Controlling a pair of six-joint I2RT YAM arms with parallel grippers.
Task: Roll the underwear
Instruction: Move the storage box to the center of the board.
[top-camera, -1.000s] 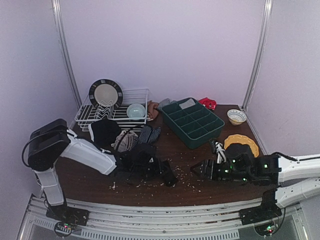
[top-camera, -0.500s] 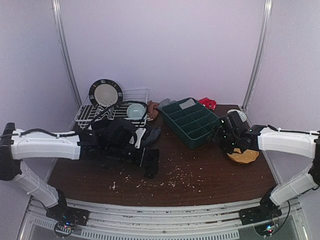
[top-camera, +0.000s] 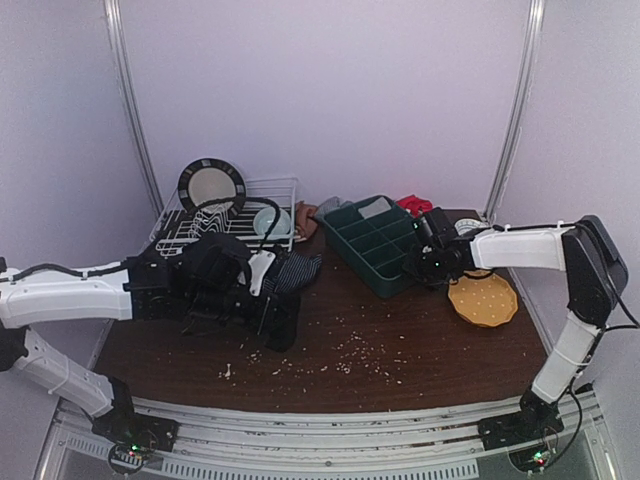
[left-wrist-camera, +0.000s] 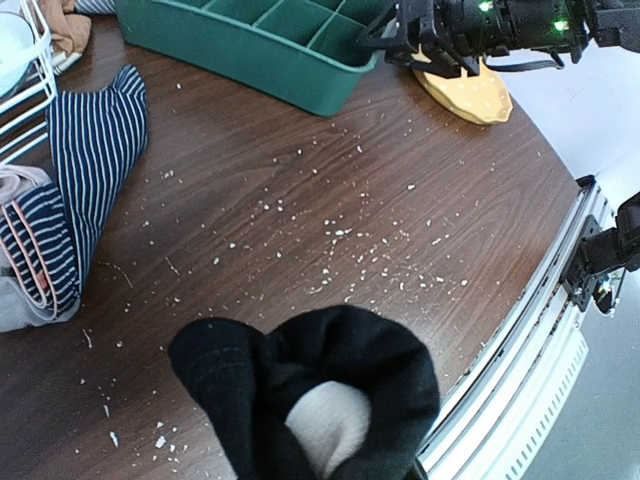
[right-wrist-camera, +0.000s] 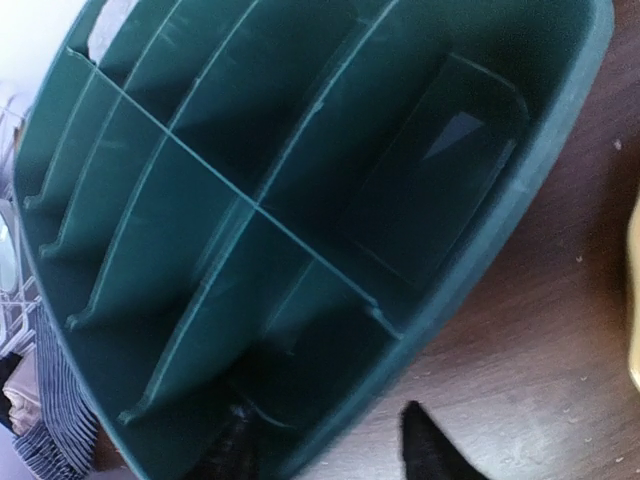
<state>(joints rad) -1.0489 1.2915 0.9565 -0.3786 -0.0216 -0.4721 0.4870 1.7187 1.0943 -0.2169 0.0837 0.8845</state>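
Observation:
My left gripper (top-camera: 264, 308) is shut on the black underwear (top-camera: 279, 324), held just above the table left of centre. In the left wrist view the black underwear (left-wrist-camera: 340, 365) bunches over the fingers and hides them, with a pale inner patch showing. A navy striped underwear (top-camera: 296, 268) (left-wrist-camera: 95, 160) lies flat by the rack, beside another striped piece (left-wrist-camera: 35, 250) and a grey one (left-wrist-camera: 15, 310). My right gripper (top-camera: 422, 258) (right-wrist-camera: 330, 450) is open at the green divided tray (top-camera: 385, 245) (right-wrist-camera: 250, 200). One of its fingers is inside the rim, the other outside over the table.
A white dish rack (top-camera: 175, 235) at the back left holds a dark-rimmed plate (top-camera: 211, 187) and a pale green bowl (top-camera: 270, 221). A yellow plate (top-camera: 483, 298) lies right of the tray, a red item (top-camera: 415, 206) behind it. Crumbs (top-camera: 350, 350) dot the brown table.
The left arm drew back to the left with the black underwear. The right arm swung from the near table up to the tray's right side; its jaws narrowed somewhat.

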